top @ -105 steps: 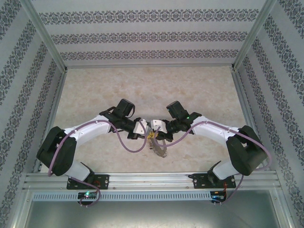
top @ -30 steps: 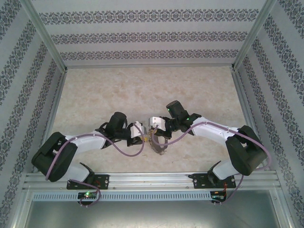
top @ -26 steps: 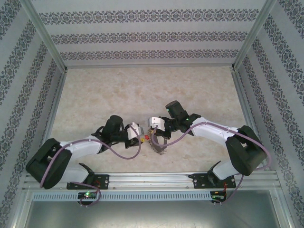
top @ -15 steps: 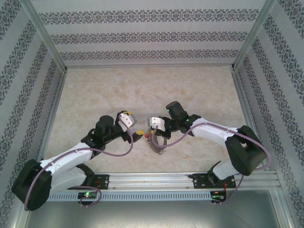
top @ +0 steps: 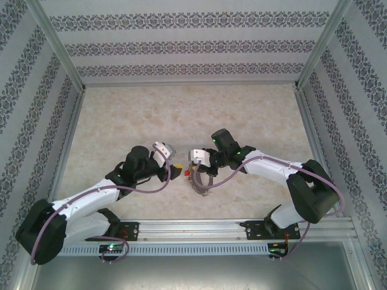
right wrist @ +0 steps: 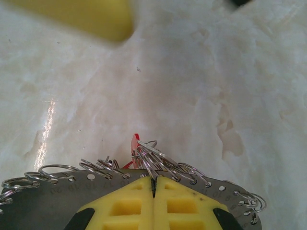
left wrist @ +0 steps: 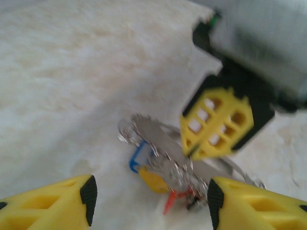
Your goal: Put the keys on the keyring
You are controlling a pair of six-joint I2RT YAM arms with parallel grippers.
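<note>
Clad in white shells, jointed in black, trailed by looping purple cables (top: 147,191). Fingered in yellow lattice plastic, fingers (left wrist: 218,122) edged black. Lit by a small green light (top: 240,152).

Shiny metal keyring (right wrist: 43,196), matt yellow plastic right claw (right wrist: 153,184), smooth table (right wrist: 192,72)

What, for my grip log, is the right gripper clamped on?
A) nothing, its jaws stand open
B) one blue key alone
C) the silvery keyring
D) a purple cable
C: in the right wrist view the right gripper has its jaws pressed together on the keyring, a silvery plate edged with wire loops.
</note>
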